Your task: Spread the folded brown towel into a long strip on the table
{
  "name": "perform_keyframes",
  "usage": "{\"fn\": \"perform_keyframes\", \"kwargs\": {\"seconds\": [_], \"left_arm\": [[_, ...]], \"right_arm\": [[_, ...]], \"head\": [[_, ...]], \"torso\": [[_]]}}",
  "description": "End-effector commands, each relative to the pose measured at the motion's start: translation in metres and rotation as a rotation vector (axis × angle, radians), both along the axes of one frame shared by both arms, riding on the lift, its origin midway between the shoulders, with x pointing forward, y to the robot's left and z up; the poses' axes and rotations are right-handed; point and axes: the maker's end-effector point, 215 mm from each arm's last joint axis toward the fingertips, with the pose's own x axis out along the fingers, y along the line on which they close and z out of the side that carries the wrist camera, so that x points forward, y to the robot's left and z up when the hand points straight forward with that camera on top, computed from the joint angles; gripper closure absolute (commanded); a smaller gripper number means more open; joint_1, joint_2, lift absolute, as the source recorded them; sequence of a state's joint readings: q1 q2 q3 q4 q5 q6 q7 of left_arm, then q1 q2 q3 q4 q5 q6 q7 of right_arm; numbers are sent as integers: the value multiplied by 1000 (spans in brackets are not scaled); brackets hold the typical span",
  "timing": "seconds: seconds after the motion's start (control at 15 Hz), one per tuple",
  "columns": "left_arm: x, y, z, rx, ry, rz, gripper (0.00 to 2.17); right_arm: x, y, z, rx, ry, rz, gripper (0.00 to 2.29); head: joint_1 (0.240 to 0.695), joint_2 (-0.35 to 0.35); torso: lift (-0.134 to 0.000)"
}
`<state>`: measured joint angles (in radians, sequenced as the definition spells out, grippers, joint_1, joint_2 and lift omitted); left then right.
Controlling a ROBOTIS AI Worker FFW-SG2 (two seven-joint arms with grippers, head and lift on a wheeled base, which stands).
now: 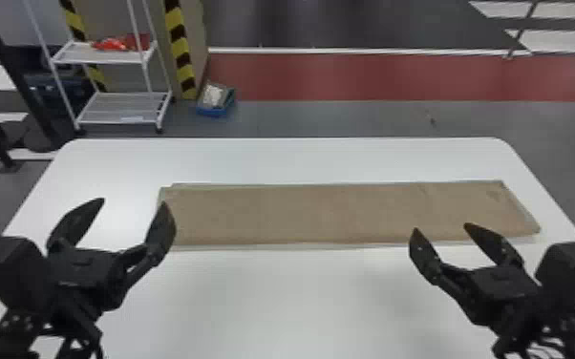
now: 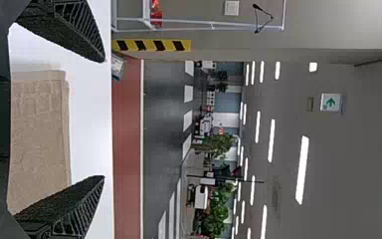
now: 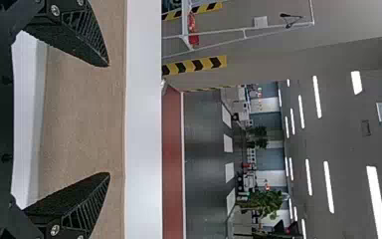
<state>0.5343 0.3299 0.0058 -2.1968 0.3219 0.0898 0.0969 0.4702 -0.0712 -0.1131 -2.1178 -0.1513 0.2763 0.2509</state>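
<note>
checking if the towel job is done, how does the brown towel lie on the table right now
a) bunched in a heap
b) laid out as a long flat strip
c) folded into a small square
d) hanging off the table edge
b, the brown towel lies flat and much longer than it is wide, with white table around it

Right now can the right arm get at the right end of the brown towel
Probably yes. The right gripper is open and empty close to that end of the towel, with nothing seen in between. The towel lies flat on the white table, though, so pinching it may take care.
</note>
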Motion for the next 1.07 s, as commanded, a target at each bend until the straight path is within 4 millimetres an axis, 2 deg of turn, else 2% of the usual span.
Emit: {"fn": "perform_keyframes", "kwargs": {"seconds": [0.0, 0.2, 0.4, 0.73, 1.0], "left_arm": [[-14, -2, -13, -16, -14, 25, 46], [-27, -4, -13, -48, -69, 46, 46], [-40, -7, -6, -43, -101, 47, 46], [-49, -12, 8, -31, -116, 56, 46], [-53, -18, 6, -18, -101, 45, 43]], "right_arm": [[-36, 28, 3, -4, -24, 19, 110], [-63, 49, 8, -12, -73, 42, 110], [-81, 47, 8, -20, -81, 43, 110], [-83, 21, 15, -17, -88, 0, 110], [-81, 18, 34, -20, -140, -12, 110]], "head": [[695, 22], [695, 63], [695, 88], [695, 62], [695, 39]], "torso": [[-123], [-123], [-123], [-123], [-123]]}}
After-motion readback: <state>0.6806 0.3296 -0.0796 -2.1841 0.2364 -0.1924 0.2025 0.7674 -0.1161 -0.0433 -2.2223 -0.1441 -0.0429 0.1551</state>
